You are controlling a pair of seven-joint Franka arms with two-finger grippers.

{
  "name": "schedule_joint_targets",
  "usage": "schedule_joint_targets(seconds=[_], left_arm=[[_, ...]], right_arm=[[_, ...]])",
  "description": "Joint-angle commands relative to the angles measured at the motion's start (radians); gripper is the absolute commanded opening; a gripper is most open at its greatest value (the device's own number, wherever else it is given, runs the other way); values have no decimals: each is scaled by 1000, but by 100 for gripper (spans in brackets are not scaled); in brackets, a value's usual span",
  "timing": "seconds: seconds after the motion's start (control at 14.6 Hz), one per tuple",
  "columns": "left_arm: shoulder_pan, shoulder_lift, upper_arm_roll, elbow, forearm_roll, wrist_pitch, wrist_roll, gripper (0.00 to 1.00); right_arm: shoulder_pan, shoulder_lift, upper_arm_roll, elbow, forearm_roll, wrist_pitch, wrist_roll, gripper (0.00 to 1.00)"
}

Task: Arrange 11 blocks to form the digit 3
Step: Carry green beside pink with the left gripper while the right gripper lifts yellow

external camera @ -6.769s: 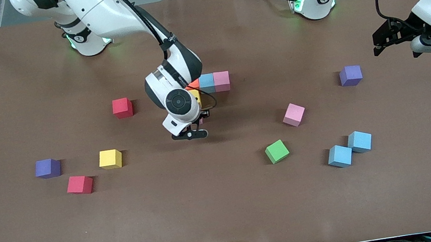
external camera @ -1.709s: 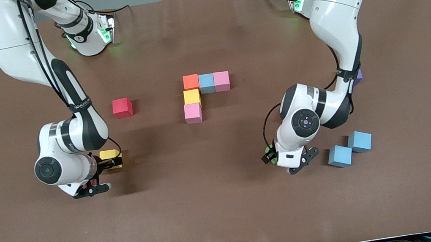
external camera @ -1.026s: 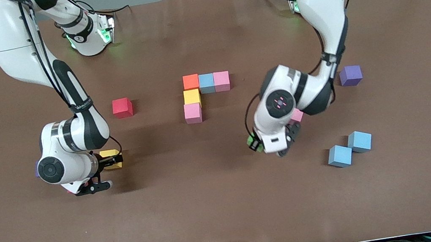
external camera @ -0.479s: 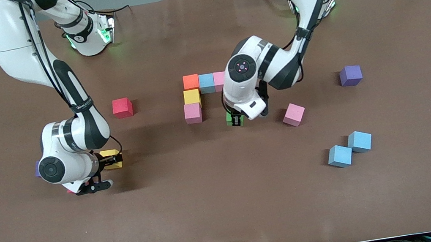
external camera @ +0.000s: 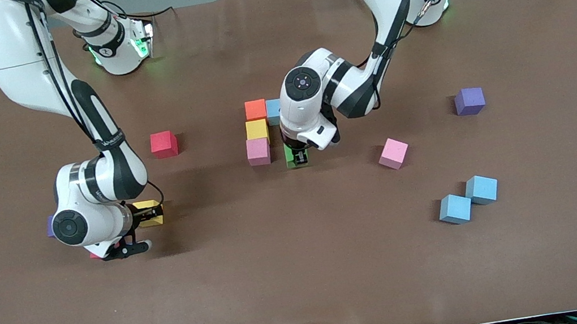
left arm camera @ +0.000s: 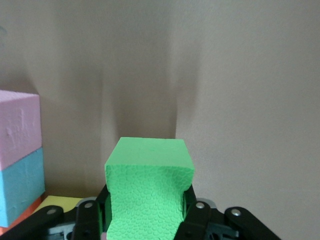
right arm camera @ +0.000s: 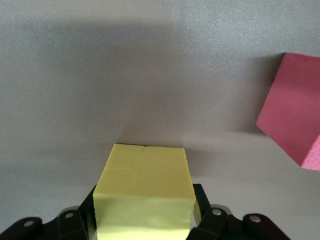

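The digit 3 stands as a partial figure of blocks: orange (external camera: 255,109), light blue (external camera: 273,110), yellow (external camera: 257,129) and pink (external camera: 258,151). The left arm hides the rest of its top row. My left gripper (external camera: 297,156) is shut on a green block (external camera: 290,157) (left arm camera: 150,190), pinching its sides, low beside the pink block toward the left arm's end. My right gripper (external camera: 150,214) (right arm camera: 145,212) is down at a loose yellow block (external camera: 151,219) (right arm camera: 145,195). That block rests on the table between the open fingers, undeformed.
Loose blocks: red (external camera: 164,144), pink (external camera: 393,153), two light blue (external camera: 455,208) (external camera: 481,189). A purple cube (external camera: 470,100) lies toward the left arm's end. Beside the right gripper, a red block (right arm camera: 295,120) shows.
The left arm has carried the green block away from the front camera and toward the figure, down beside the pink block. The right arm has stayed at the yellow block.
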Motion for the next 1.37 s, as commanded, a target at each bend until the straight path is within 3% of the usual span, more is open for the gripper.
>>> schedule_joint_targets(seconds=[0.0, 0.27, 0.89, 1.3], left_arm=[[-24, 22, 13, 10, 0, 42, -36, 21], [-70, 42, 27, 11, 12, 42, -63, 21], [-95, 63, 24, 33, 65, 65, -118, 21], [-103, 76, 24, 42, 82, 65, -117, 21]], right_arm=[[-6, -25, 8, -19, 13, -11, -3, 69], [-6, -25, 10, -10, 13, -11, -2, 57], [66, -7, 8, 169, 10, -11, 138, 57], [135, 33, 8, 212, 10, -11, 270, 57]])
